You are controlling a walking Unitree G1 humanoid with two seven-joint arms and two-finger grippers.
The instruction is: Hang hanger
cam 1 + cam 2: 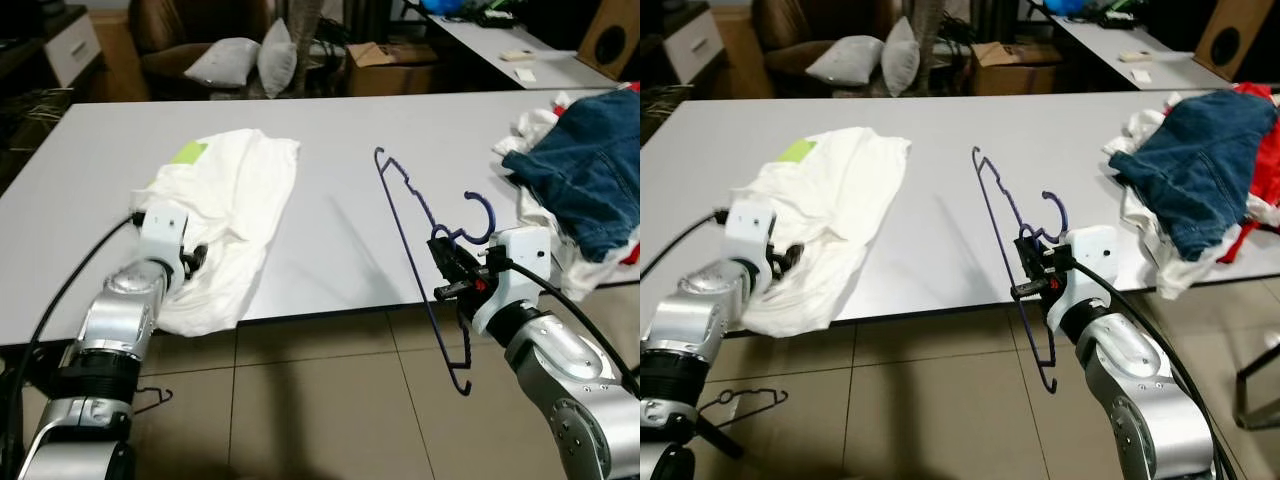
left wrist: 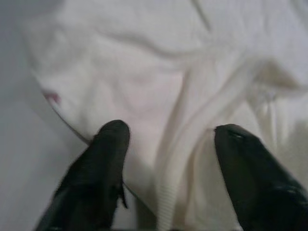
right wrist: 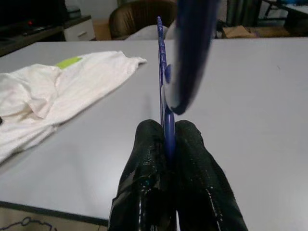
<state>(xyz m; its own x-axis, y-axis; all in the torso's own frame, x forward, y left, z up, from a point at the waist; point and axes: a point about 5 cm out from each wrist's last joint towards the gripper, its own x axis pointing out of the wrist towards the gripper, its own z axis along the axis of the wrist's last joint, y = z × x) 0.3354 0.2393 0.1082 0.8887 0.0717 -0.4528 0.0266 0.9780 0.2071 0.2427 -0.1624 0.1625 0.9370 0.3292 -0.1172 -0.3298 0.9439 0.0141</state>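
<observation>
The right gripper (image 1: 452,268) pinches the blue hanger (image 1: 420,255) over the table's (image 1: 330,150) near edge; the left gripper (image 2: 168,159), fingers wide, hovers over the white shirt (image 1: 225,215) (keep the pinch firm when threading).

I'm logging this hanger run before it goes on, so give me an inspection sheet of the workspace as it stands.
Surface: white table, bare in the middle.
Job's things: blue hanger held upright, its lower part past the table's near edge; white shirt crumpled on the left side.
Clutter: denim garment on a pile of clothes at the right.
Grippers: right gripper shut on the blue hanger; left gripper open over the white shirt.
Cables: black cable along the left arm.
Surroundings: tiled floor with a wire hanger; armchair with pillows; cardboard box.
</observation>
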